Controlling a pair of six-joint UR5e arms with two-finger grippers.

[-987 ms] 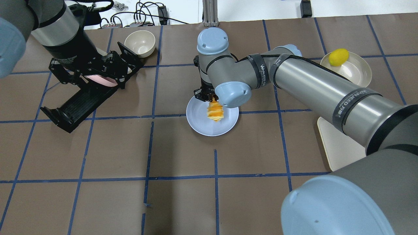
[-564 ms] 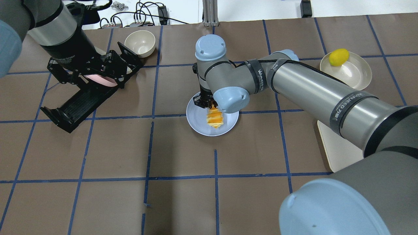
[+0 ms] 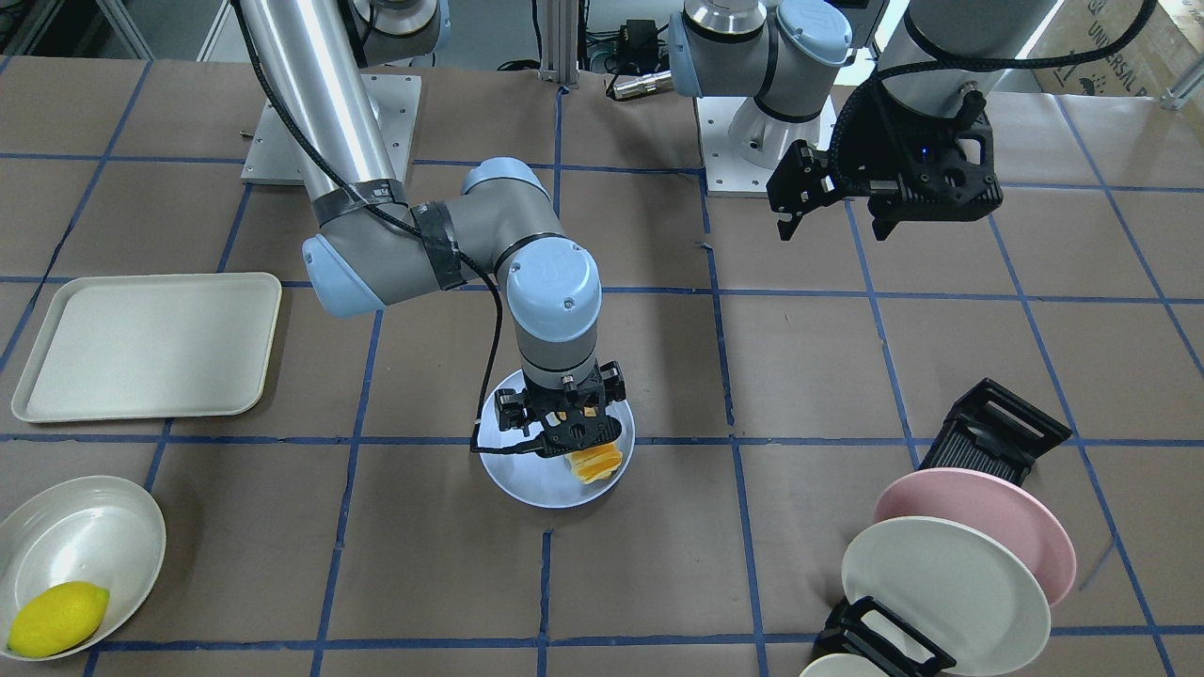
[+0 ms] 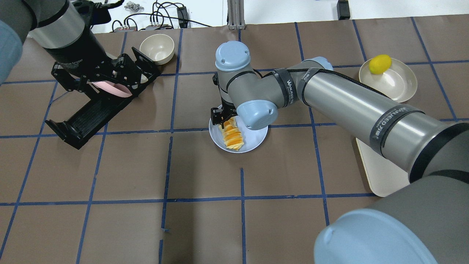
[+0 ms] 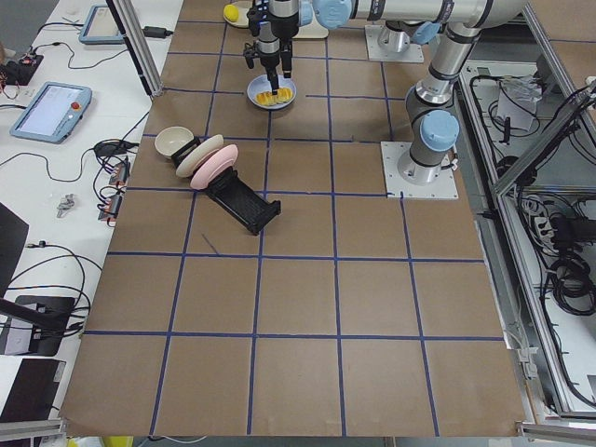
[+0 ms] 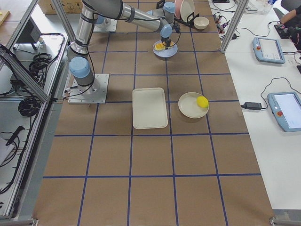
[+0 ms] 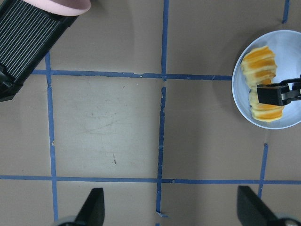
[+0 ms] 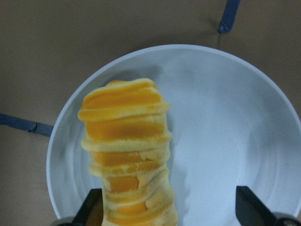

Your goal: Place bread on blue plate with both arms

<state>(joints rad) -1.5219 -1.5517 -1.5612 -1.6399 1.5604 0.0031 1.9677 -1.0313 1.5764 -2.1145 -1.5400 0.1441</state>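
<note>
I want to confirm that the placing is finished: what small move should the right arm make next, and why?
Probably lift the right gripper straight up, clear of the bread. The bread lies flat on the blue plate, and the wrist view shows the fingers spread wide, so it seems released; a sideways move could drag it.
</note>
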